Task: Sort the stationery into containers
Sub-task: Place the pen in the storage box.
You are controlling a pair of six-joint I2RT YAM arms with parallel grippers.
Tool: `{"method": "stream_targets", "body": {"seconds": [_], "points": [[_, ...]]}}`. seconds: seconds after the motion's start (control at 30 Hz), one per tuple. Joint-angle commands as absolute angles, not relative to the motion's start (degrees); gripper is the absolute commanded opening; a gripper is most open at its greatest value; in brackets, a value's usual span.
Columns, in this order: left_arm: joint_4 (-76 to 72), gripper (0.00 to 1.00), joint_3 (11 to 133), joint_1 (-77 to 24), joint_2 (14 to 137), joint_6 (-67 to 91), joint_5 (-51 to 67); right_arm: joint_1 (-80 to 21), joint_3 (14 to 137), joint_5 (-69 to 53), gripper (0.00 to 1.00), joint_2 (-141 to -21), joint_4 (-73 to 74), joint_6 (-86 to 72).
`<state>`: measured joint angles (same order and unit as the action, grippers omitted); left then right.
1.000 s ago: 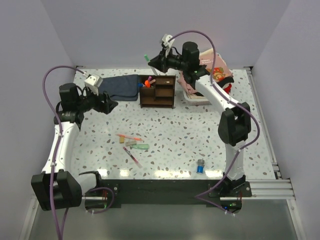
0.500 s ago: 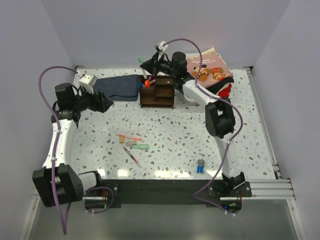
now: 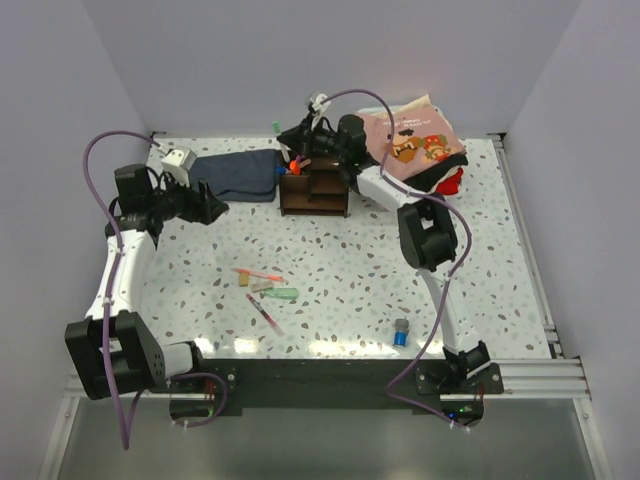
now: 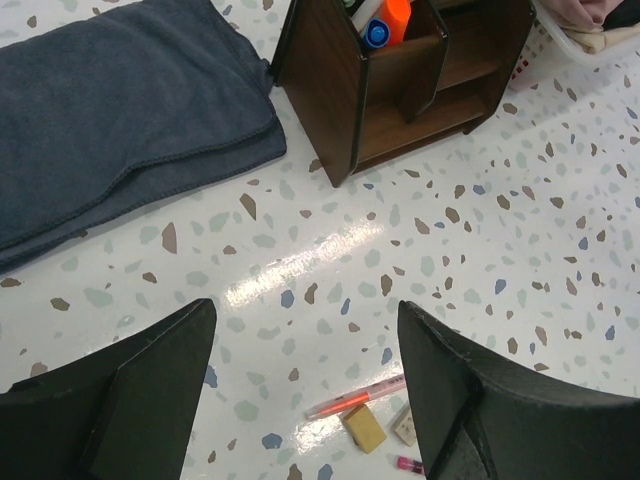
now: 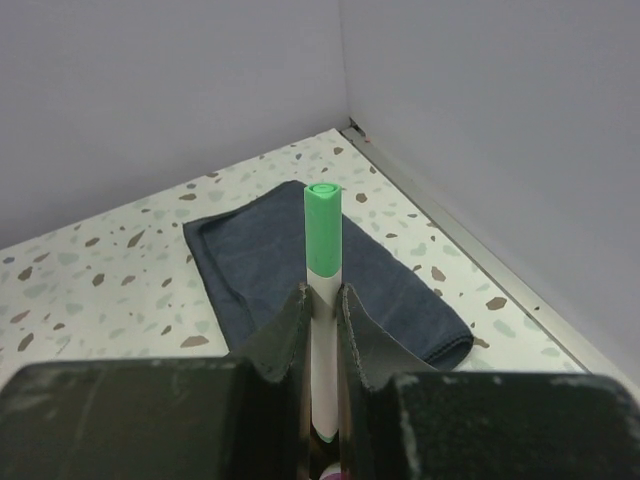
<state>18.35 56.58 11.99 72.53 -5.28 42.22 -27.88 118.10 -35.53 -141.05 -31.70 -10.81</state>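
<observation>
My right gripper (image 3: 292, 134) is shut on a white pen with a green cap (image 5: 322, 270), held above the left tall compartment of the dark brown organiser (image 3: 318, 188); the cap shows in the top view (image 3: 276, 127). That compartment holds an orange marker (image 4: 397, 14) and a blue-capped item (image 4: 376, 33). My left gripper (image 3: 222, 208) is open and empty, left of the organiser. On the table lie a pink-orange pen (image 3: 259, 273), a tan eraser (image 4: 364, 427), a pale green eraser (image 3: 280, 293), a red pen (image 3: 265, 314) and a blue-capped bottle (image 3: 401, 333).
A dark blue folded cloth (image 3: 237, 173) lies left of the organiser, also in the left wrist view (image 4: 110, 110) and right wrist view (image 5: 270, 260). A white bin with pink clothes (image 3: 415, 140) stands behind the organiser on the right. A small white camera mount sits on my left arm.
My right gripper has moved left and lower with the green-capped pen, from above the organiser's middle to over its left compartment. My left arm has shifted slightly.
</observation>
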Motion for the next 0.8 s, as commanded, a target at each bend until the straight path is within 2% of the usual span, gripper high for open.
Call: {"method": "stream_targets", "body": {"seconds": [0.0, 0.03, 0.1, 0.13, 0.17, 0.3, 0.47, 0.7, 0.77], "points": [[16.96, 0.78, 58.80, 12.48, 73.03, -5.80, 43.24, -28.21, 115.14, -36.91, 0.00, -138.34, -37.61, -6.69], [16.88, 0.78, 58.97, 12.48, 73.12, -5.71, 43.24, -28.21, 114.44, -37.18, 0.00, -137.99, -37.97, -6.33], [16.88, 0.78, 59.32, 12.48, 73.65, -5.71, 43.42, -28.21, 112.16, -37.27, 0.07, -136.76, -38.49, -5.63], [16.79, 0.78, 59.67, 12.39, 73.83, -5.71, 43.42, -28.21, 111.28, -37.18, 0.12, -136.32, -38.76, -5.45], [16.61, 0.78, 59.94, 12.39, 74.00, -5.71, 43.50, -28.13, 109.62, -37.18, 0.24, -135.80, -39.02, -5.28], [15.47, 0.77, 61.52, 12.48, 74.62, -5.28, 44.12, -28.21, 107.32, -35.69, 0.43, -131.33, -36.93, -4.75], [13.01, 0.78, 62.75, 12.48, 74.44, -4.92, 45.17, -27.86, 105.65, -34.54, 0.51, -124.02, -33.40, -0.88], [15.64, 0.79, 62.93, 12.13, 71.99, -7.46, 46.32, -27.51, 98.45, -34.36, 0.52, -113.13, -27.97, 2.90], [19.06, 0.79, 62.49, 11.52, 71.46, -11.15, 45.80, -27.68, 94.23, -40.55, 0.51, -108.66, -23.93, 5.52]]}}
